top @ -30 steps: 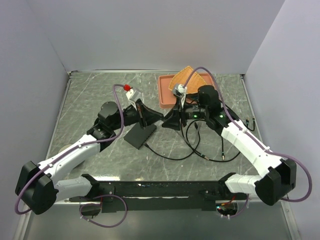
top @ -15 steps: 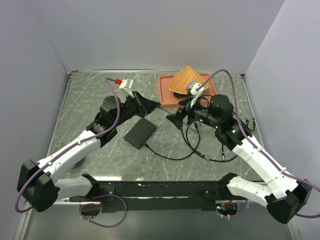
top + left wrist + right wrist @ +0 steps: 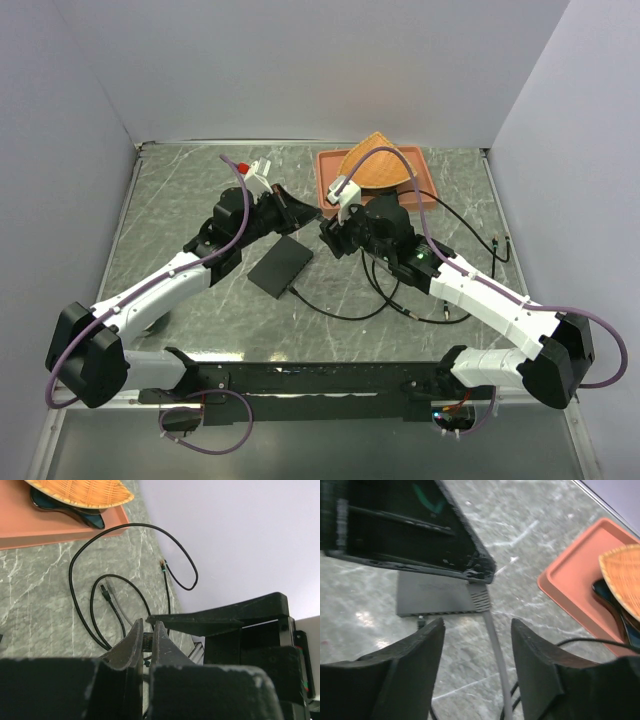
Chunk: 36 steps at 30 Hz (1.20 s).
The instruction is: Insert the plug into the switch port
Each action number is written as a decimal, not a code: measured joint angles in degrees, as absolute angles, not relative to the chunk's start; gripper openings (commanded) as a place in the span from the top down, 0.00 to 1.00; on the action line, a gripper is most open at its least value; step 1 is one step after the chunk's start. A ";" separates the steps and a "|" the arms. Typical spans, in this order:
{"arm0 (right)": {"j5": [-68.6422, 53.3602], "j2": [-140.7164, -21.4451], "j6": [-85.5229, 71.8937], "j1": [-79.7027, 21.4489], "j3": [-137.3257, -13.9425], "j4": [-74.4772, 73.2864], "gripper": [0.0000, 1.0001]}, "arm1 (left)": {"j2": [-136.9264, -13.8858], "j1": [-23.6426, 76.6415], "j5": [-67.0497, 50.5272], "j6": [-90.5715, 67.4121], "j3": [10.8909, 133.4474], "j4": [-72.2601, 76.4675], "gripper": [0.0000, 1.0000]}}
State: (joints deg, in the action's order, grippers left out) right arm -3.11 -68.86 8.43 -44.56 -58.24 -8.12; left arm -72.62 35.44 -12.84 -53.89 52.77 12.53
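Observation:
The flat black box (image 3: 281, 265) lies on the marble table, and the right wrist view shows its row of ports (image 3: 445, 613) along one long edge. A black lead (image 3: 420, 621) sits in one switch port. My left gripper (image 3: 306, 212) hangs above and behind the box, shut on the grey ribbed plug (image 3: 480, 597). In the left wrist view the plug (image 3: 145, 641) is pinched between the fingers of that gripper (image 3: 148, 625). My right gripper (image 3: 477, 625) is open, one finger on each side of the grey cable (image 3: 495, 645) without touching it.
A terracotta tray (image 3: 330, 195) at the back right holds a wicker piece (image 3: 378, 165) over a dark object. Loops of thin black cable (image 3: 340, 310) lie on the table right of the box. Walls close in the back and both sides.
My right arm pulled away to the right, then swung back left to the left gripper; its jaws widened, then narrowed a little. My left gripper came down a little, staying shut.

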 measured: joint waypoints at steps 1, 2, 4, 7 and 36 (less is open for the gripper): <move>-2.26 -69.25 8.49 -44.62 -58.24 -8.12 0.39 | -72.75 35.40 -12.93 -53.91 52.77 12.51 0.99; -1.43 -69.38 8.62 -44.64 -58.24 -8.05 0.40 | -72.82 35.35 -13.15 -53.89 52.80 12.49 0.99; -0.40 -69.36 8.69 -44.64 -58.24 -7.35 0.42 | -72.99 35.33 -13.65 -53.87 53.28 12.10 0.99; 0.45 -69.36 8.86 -44.64 -58.30 -6.33 0.47 | -73.01 35.33 -14.11 -53.87 53.76 12.32 0.99; 0.38 -71.99 8.88 -45.12 -61.21 -6.39 1.00 | -74.15 34.35 -14.44 -52.80 54.46 11.73 0.79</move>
State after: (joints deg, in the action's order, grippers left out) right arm 0.38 -71.99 8.88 -45.12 -61.21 -6.39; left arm -74.15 34.35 -14.44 -52.80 54.46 11.73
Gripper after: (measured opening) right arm 0.056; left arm 0.175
